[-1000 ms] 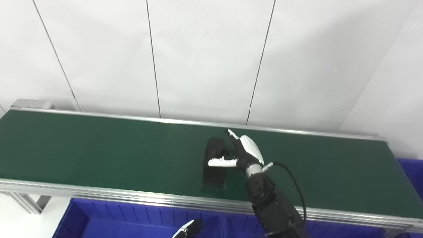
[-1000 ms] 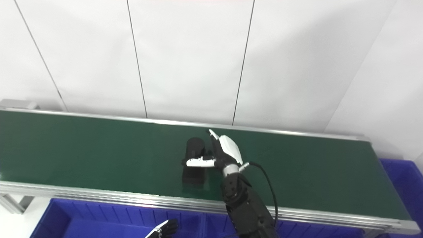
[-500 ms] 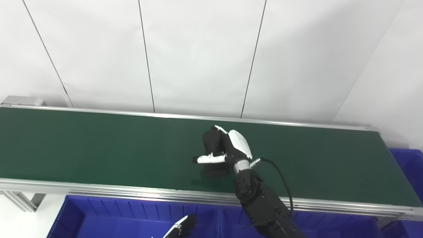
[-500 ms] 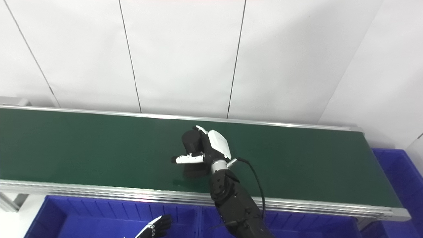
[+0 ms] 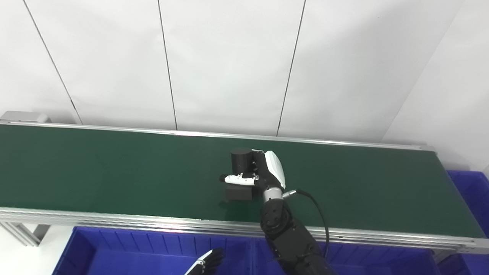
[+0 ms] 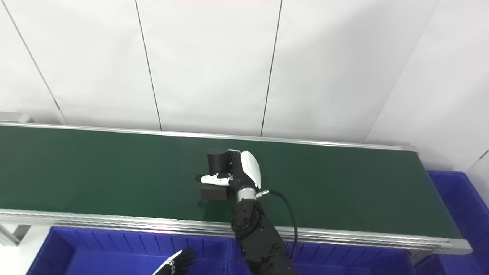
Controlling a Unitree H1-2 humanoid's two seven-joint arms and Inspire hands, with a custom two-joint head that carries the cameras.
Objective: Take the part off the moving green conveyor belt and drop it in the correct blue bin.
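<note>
A black part (image 5: 240, 165), a cylinder on a blocky base, stands upright in my right hand (image 5: 259, 173) over the green conveyor belt (image 5: 114, 168). The right hand is shut on it, thumb across the front and fingers behind; the base (image 6: 214, 192) hangs near the belt, and I cannot tell whether it touches. Only the fingertips of my left hand (image 5: 208, 261) show at the bottom edge, over a blue bin (image 5: 153, 256), so its state is unclear.
Blue bins (image 6: 95, 252) run along the belt's near side below its aluminium rail (image 5: 114, 221). Another blue bin (image 6: 458, 198) sits past the belt's right end. A white panelled wall stands behind the belt.
The right hand closed around the black part standing upright on the belt, moving slightly left. The camera view shifted a little as well.
</note>
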